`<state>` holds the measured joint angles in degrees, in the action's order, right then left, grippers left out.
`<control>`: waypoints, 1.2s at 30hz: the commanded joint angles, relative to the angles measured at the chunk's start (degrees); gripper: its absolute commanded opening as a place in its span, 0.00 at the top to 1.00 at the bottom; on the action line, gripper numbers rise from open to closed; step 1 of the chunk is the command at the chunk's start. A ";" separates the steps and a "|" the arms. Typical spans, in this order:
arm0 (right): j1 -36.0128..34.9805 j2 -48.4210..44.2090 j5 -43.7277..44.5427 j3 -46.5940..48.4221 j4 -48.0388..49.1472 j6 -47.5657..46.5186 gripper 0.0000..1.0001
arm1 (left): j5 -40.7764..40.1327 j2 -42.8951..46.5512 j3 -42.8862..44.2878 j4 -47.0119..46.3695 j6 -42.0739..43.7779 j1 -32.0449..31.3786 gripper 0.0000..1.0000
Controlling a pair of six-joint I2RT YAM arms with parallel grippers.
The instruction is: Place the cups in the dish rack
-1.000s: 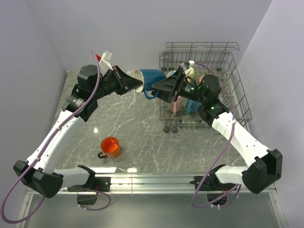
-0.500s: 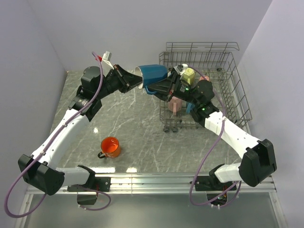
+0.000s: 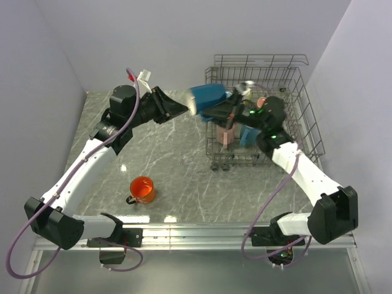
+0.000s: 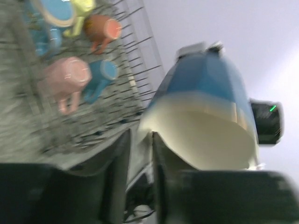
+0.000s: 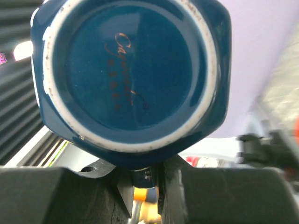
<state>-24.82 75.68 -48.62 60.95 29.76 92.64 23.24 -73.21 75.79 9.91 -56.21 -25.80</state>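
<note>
The dark blue mug (image 3: pixel 209 97) hangs on its side in the air just left of the dish rack (image 3: pixel 306 125), its white inside facing left. My right gripper (image 3: pixel 214 114) is shut on its handle, with the mug's base (image 5: pixel 131 74) filling the right wrist view. My left gripper (image 3: pixel 186 109) is at the mug's rim (image 4: pixel 145 126), its fingers a narrow gap apart with the rim just beyond them. An orange mug (image 3: pixel 142 189) stands on the table at the front left. Pink (image 3: pixel 225 136), light blue (image 3: pixel 248 136), yellow-green (image 3: pixel 244 93) and salmon (image 3: pixel 262 101) mugs sit in the rack.
The rack's tall wire sides (image 4: pixel 135 60) rise right beside the held mug. Grey walls close in on the left, back and right. The marble table (image 3: pixel 171 153) lies between the arms, with the metal base rail along the near edge.
The dark blue mug has moved right toward the rack and tilted slightly. Only the right gripper moved with it, and the right arm pulled back over the rack.
</note>
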 commanded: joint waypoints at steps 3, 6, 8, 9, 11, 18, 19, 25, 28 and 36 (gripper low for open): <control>18.01 -5.98 1.17 4.62 -16.46 -15.45 1.00 | 0.04 3.07 1.47 9.07 9.96 3.39 0.58; 24.27 -6.60 1.42 7.25 -30.50 -25.90 1.00 | -0.56 3.60 1.20 13.19 12.33 4.62 0.48; 29.37 -6.16 7.18 11.89 -46.96 -37.89 1.00 | -1.97 3.60 1.38 17.06 13.75 5.32 0.41; 30.26 -4.68 10.01 13.91 -52.47 -41.89 1.00 | -2.58 3.60 1.47 18.38 15.06 5.50 0.38; 31.67 -2.65 17.38 19.19 -65.36 -50.95 1.00 | -4.25 4.47 0.94 21.18 16.21 5.68 0.36; 31.76 10.16 44.47 28.08 -82.66 -62.92 1.00 | -5.93 7.38 -2.40 24.88 18.41 5.85 0.36; 31.76 11.23 47.97 29.13 -83.36 -63.63 1.00 | -6.10 7.81 -2.57 25.15 18.50 5.94 0.36; 31.76 15.02 51.52 25.98 -81.00 -65.04 1.00 | -6.63 9.58 -5.12 25.33 17.80 5.94 0.36; 31.59 16.25 52.48 25.54 -79.51 -65.57 1.00 | -6.72 10.10 -5.30 26.03 17.53 5.94 0.37; 28.95 18.80 56.18 22.29 -78.36 -65.83 1.00 | -8.39 11.25 -6.53 27.62 17.45 5.94 0.39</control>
<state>5.52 94.50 2.59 84.36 -50.87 27.99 16.12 -63.61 69.56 37.34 -39.62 -20.05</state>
